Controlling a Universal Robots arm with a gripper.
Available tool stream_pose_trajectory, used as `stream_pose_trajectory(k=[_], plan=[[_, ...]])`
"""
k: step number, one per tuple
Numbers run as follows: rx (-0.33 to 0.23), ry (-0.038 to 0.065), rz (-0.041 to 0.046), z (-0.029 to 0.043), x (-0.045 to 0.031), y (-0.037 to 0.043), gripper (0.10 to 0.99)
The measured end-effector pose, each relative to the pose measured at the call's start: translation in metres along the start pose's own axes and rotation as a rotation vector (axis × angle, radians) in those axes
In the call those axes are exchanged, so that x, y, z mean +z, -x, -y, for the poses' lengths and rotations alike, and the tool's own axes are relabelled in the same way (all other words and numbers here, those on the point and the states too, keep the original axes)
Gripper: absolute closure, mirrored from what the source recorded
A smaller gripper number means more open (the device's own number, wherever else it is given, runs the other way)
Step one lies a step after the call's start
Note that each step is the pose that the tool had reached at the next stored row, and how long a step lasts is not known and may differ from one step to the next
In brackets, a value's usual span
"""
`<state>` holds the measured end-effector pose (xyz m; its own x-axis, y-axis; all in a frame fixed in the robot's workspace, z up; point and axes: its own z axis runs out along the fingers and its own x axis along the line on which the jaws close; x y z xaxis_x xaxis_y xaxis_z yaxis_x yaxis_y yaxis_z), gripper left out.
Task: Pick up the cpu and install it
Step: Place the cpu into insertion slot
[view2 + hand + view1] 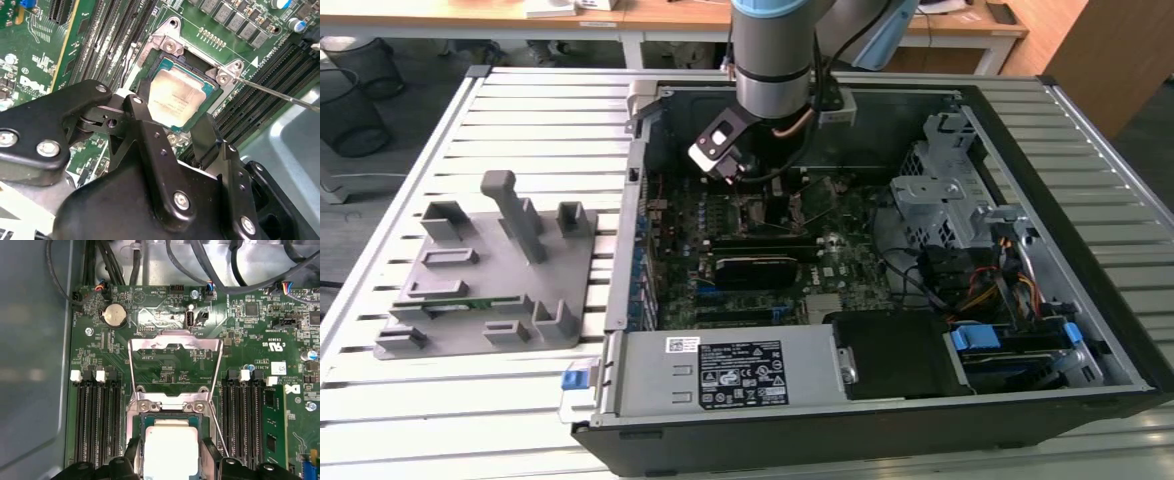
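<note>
Here, cpu [180, 97] in open socket [169, 46], tool [168, 114] close above

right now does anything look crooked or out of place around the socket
Nothing stands out. The cpu lies flat and square in the socket, the load plate is swung open, and the gripper hangs directly over the cpu.

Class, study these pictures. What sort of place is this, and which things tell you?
Probably a robotics lab or workshop: a robot arm reaches into an open computer case on a slatted metal table, with office desks behind.
</note>
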<state>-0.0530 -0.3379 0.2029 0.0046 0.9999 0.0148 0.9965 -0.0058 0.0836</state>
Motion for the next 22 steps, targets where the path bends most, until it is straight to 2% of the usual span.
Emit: stream_pose_trajectory(k=[1, 2, 3, 6, 8, 10, 11, 13, 22], plan=[[0.000, 0.000, 0.0002, -0.0001, -0.0014, 0.0000, 0.502], [0.000, 0.000, 0.0004, -0.0002, -0.0025, -0.0001, 0.565], [0.000, 0.000, 0.0007, -0.0003, -0.0033, -0.0001, 0.565], [0.000, 0.000, 0.0022, -0.0004, -0.0051, -0.0002, 0.745], [0.000, 0.000, 0.0027, -0.0006, -0.0066, -0.0003, 0.745], [0.000, 0.000, 0.0032, -0.0007, -0.0081, -0.0003, 0.863], [0.000, 0.000, 0.0031, -0.0007, -0.0088, -0.0003, 0.863], [0.000, 0.000, 0.0032, -0.0009, -0.0102, -0.0003, 0.976], [0.000, 0.000, 0.0031, -0.0012, -0.0144, -0.0004, 0.980]])
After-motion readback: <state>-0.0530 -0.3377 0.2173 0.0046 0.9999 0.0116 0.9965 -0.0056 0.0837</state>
